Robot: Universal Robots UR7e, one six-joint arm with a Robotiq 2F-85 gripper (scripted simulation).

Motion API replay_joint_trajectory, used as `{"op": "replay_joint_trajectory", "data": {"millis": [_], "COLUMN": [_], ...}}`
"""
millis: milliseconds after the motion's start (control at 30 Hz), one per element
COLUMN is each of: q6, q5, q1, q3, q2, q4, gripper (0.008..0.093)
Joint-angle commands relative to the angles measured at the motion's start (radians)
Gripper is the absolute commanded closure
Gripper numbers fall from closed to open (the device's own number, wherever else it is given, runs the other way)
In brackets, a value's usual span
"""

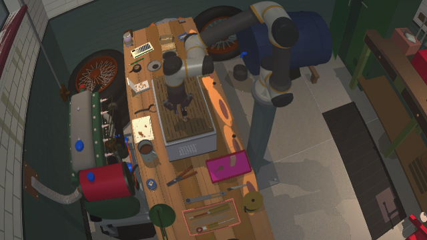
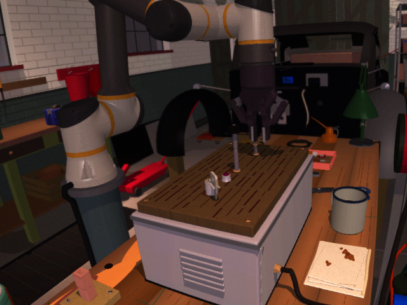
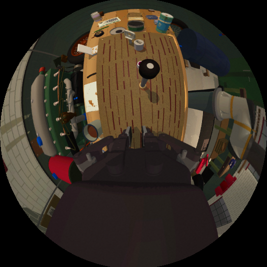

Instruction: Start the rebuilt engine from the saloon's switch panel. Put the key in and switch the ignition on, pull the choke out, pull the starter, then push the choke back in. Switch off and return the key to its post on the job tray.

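Note:
My gripper (image 2: pixel 258 136) points straight down over the far end of the wooden switch panel (image 2: pixel 230 184). A pull knob at that end is held in its closed fingers, and only the knob's brass collar (image 2: pixel 255 153) shows below them. Beside it stands a second pull knob (image 3: pixel 149 68) with a black ball top, drawn up on its grey stem (image 2: pixel 235 152). Nearer the panel's front the key (image 2: pixel 214 181) stands upright in the grey ignition barrel (image 2: pixel 209 187), with a small red lamp (image 2: pixel 225 176) next to it. The pink job tray (image 1: pixel 228 165) with its post lies on the bench past the panel box.
The green engine (image 1: pixel 96 146) with its red tank stands beside the bench. An enamel mug (image 2: pixel 349 210) and stained papers (image 2: pixel 338 268) sit beside the panel box. Pliers, a spanner and a tool tray (image 1: pixel 211 216) lie at the bench's end. A green lamp (image 2: pixel 360 108) stands at the same end.

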Motion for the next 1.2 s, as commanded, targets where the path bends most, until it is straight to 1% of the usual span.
{"op": "replay_joint_trajectory", "data": {"millis": [0, 1167], "q6": [0.000, 0.000], "q5": [0.000, 0.000], "q1": [0.000, 0.000], "q3": [-0.004, -0.015], "q2": [-0.005, -0.011], "q4": [-0.004, 0.013], "gripper": [0.0934, 0.0934]}}
